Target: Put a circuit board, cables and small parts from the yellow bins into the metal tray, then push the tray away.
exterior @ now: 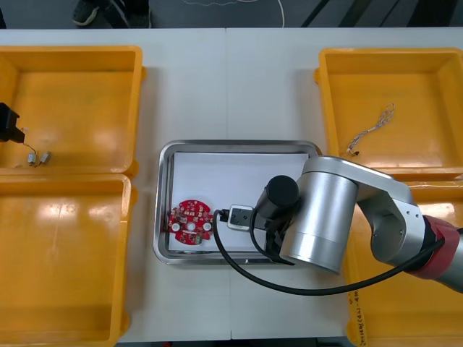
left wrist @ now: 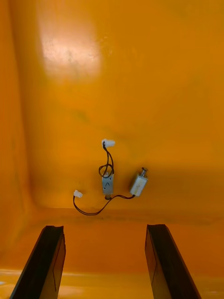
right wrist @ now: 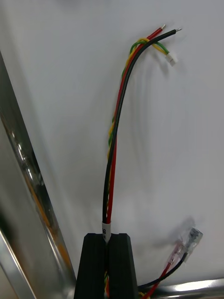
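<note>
My right gripper (right wrist: 108,238) is shut on a bundle of red, black and yellow cables (right wrist: 114,140), which hangs just above the white floor of the metal tray (right wrist: 18,154). In the front view the right arm (exterior: 325,213) reaches over the tray (exterior: 165,155), near its right side. A round red circuit board (exterior: 190,220) lies at the tray's left end. My left gripper (left wrist: 106,261) is open inside the far left yellow bin (exterior: 72,54). Two small metal parts (left wrist: 108,184) with thin black wires lie just beyond its fingers (left wrist: 53,259).
A thin cable (exterior: 372,129) lies in the far right yellow bin (exterior: 391,56). The near left bin (exterior: 65,184) shows nothing inside. The near right bin (exterior: 376,318) is partly covered by the right arm. Bare table lies beyond the tray.
</note>
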